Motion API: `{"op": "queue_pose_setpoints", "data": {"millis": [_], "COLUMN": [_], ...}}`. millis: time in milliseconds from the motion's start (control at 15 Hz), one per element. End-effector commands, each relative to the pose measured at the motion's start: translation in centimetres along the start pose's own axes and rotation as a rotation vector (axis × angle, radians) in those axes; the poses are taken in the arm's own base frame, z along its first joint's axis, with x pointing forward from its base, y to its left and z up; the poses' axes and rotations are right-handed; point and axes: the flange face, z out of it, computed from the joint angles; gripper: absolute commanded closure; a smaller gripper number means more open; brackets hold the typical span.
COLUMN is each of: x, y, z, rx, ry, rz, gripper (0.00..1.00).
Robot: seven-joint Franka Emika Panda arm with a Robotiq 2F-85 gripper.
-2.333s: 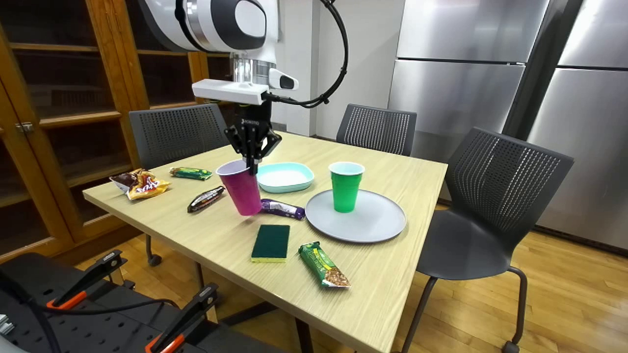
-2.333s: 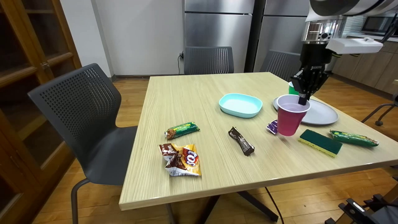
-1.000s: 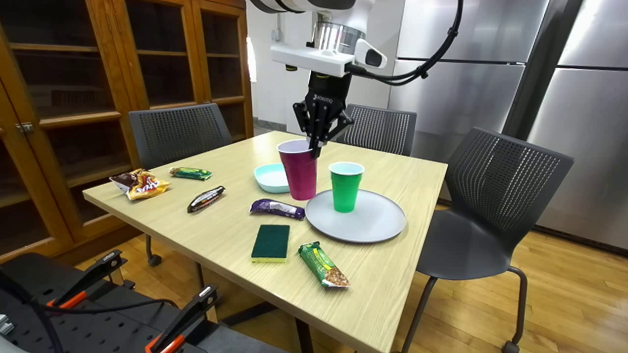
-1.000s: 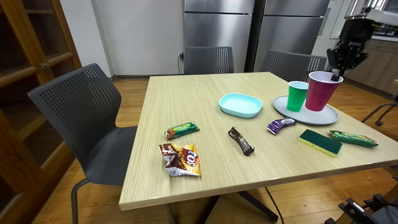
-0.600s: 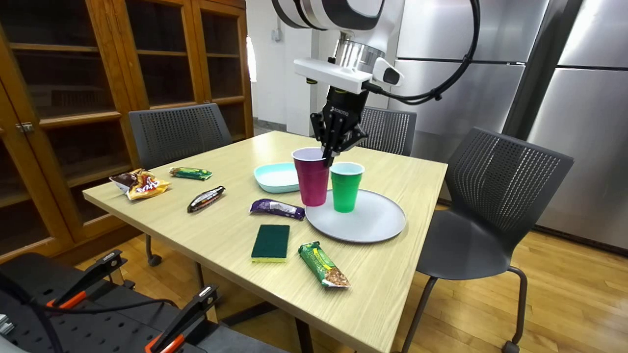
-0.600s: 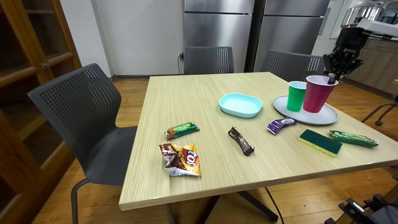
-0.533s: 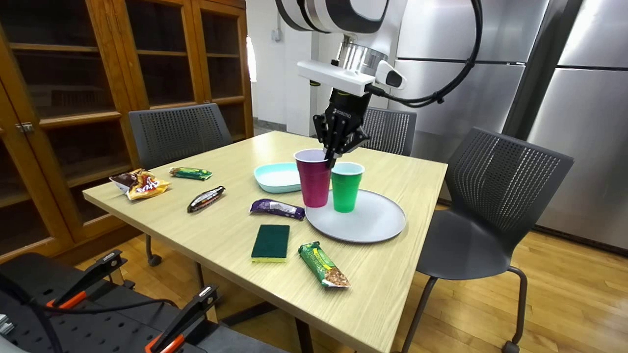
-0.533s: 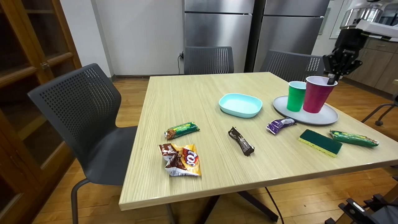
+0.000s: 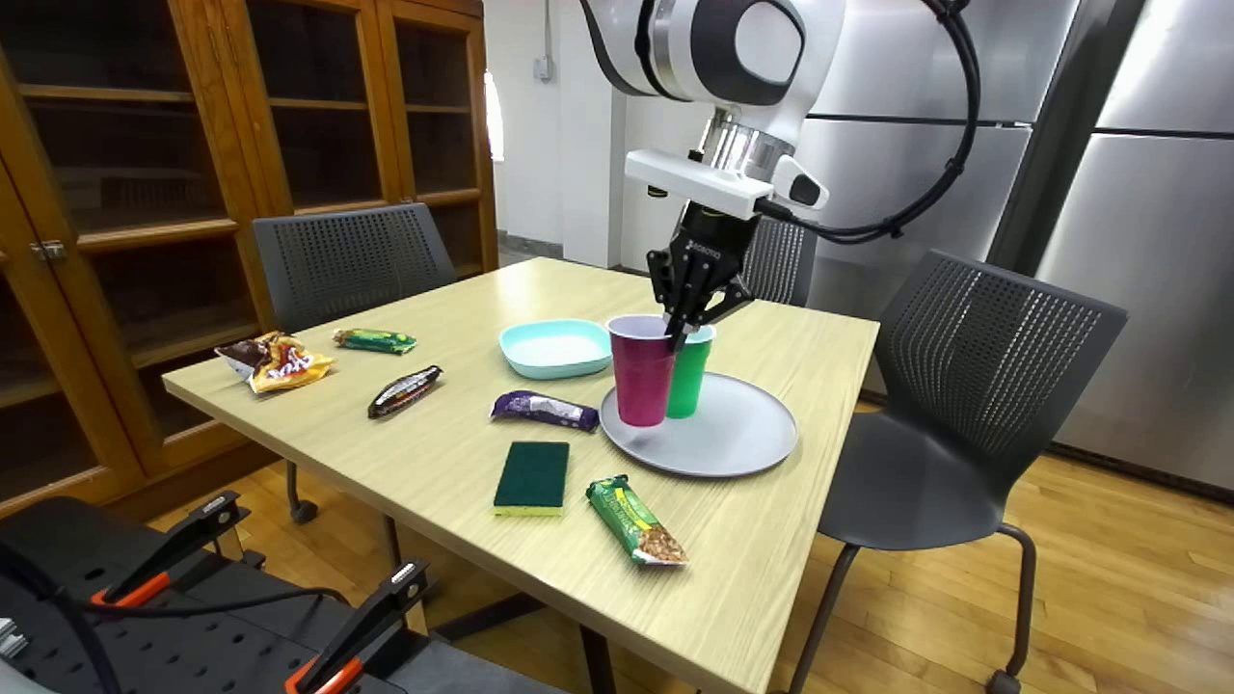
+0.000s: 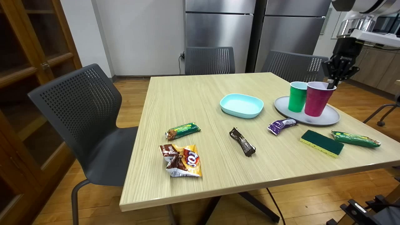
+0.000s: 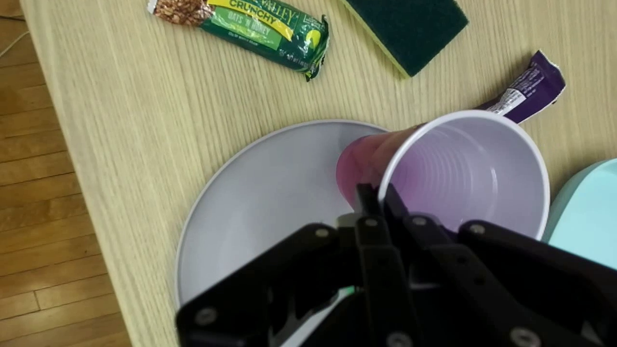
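The robot's fingers (image 11: 368, 201) have the magenta cup (image 9: 641, 384) pinched by its rim, slightly tilted over the grey plate (image 9: 735, 439) on the surface (image 10: 193, 97) and just beside the green cup (image 10: 296, 98), though from here I can't tell whether the pinched one touches the plate.

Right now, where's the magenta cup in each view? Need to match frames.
In an exterior view: magenta cup near centre, partly covering the green cup.
In an exterior view: magenta cup toward the right edge, right of the green cup.
Wrist view: magenta cup right of centre, its rim in the gripper.
Shared landmark: grey plate, in all three.
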Motion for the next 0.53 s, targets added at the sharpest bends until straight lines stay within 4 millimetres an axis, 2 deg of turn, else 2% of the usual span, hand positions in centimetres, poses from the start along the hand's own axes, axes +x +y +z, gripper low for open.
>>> {"op": "queue_pose_setpoints", "data": {"millis": [0, 467], "x": [1.4, 2.6], "y": [0.7, 1.6], "z": [0.0, 1.0], "rx": [0.035, 0.030], "ry": [-0.034, -0.052], "rz": [0.005, 0.023], "gripper": [0.99, 0.99]}}
